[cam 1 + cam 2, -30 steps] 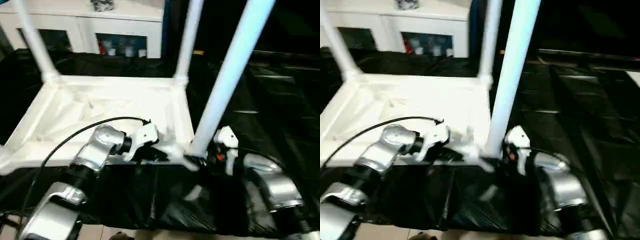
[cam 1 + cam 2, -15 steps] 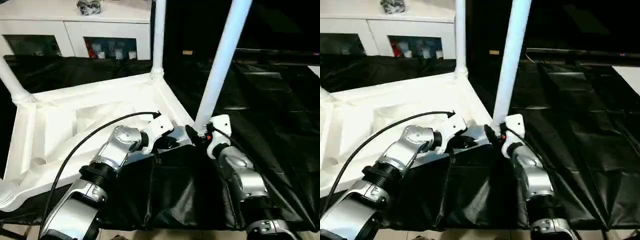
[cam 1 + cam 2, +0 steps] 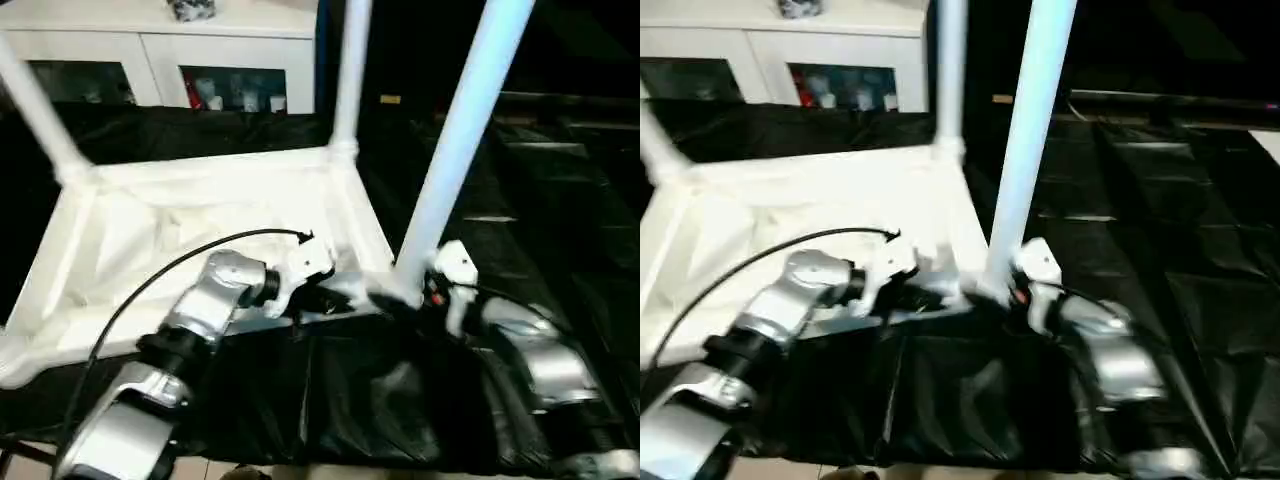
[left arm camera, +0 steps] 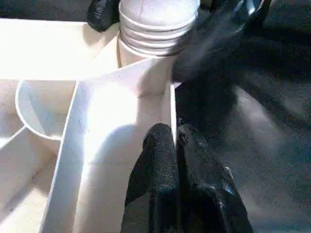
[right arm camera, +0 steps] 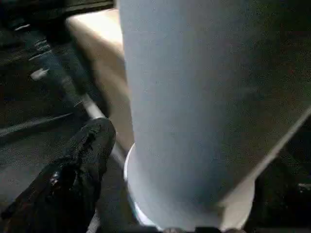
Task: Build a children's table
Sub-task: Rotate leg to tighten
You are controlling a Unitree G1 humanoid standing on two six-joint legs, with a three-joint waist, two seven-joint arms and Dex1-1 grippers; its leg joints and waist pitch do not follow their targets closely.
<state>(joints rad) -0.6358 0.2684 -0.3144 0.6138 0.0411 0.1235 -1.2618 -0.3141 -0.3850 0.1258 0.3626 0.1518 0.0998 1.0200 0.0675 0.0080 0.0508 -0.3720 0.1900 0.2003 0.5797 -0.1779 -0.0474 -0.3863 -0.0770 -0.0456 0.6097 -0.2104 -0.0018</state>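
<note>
My left end effector point(image 4: 174, 145) is pinched shut on the thin side edge of the upside-down tabletop point(image 3: 200, 230), near its corner. My right end effector point(image 3: 415, 300) sits at the leg point(image 3: 455, 160) standing in that corner socket; I cannot tell how wide it is. Black sheet point(image 3: 560, 200) lies open beyond that edge.

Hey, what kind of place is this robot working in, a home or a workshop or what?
Probably an indoor room staged for assembly work, not a true workshop: a white cabinet with glass doors holding small items stands behind, black plastic sheeting covers the work surface, and the upturned white plastic tabletop lies on it.

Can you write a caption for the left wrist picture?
Left gripper pinching the tabletop rim beside a leg in its corner socket.
</note>
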